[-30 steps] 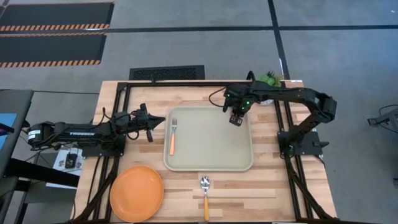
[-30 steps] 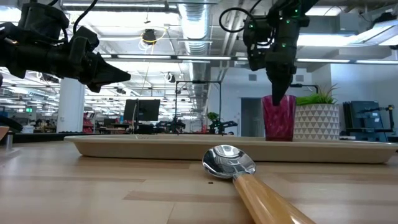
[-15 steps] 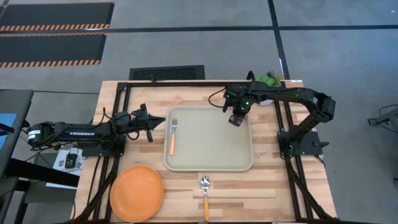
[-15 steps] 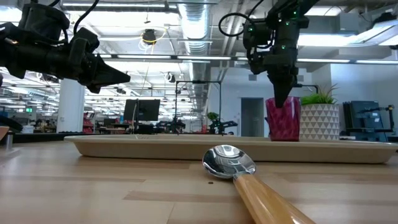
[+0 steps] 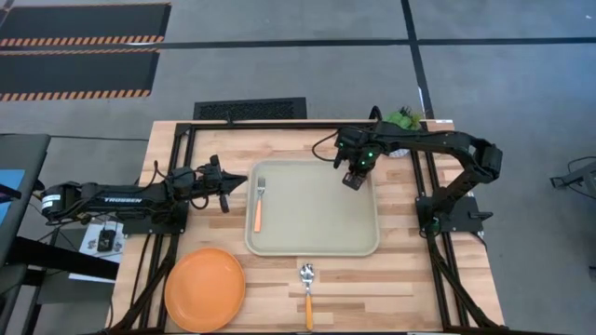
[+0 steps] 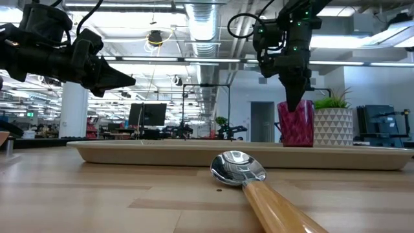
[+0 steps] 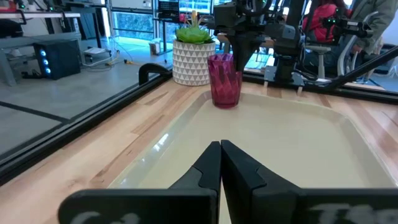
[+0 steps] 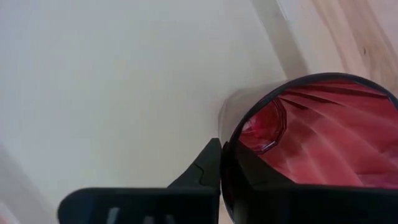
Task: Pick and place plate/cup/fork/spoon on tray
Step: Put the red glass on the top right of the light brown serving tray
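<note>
The dark red cup (image 5: pixel 353 179) stands upright in the beige tray's (image 5: pixel 317 228) far right corner, and my right gripper (image 8: pixel 222 168) is shut on it from above. It also shows in the low view (image 6: pixel 295 123) and in the left wrist view (image 7: pixel 224 81). The fork (image 5: pixel 259 205) lies on the tray's left part. The spoon (image 5: pixel 307 287) lies on the table near the tray's front edge. The orange plate (image 5: pixel 205 289) lies at the table's near left. My left gripper (image 5: pixel 237 186) is shut and empty, just left of the tray. My right gripper pinches the cup's wall at the rim (image 8: pixel 225 134), one finger inside the cup and one outside. The fingers point down from above. The cup is upright, and in the left wrist view its base (image 7: pixel 225 104) appears to sit on the tray floor.
A white pot with a green plant (image 5: pixel 404 118) stands just beyond the tray's far right corner, close behind the cup in the low view (image 6: pixel 330 123). Black frame rails run along the table's left, right and far sides. People sit in the room beyond the table.
My right gripper, shut on the cup, has gone a little toward the table's right edge; the cup has moved with it and stays upright. My left arm has kept still.
</note>
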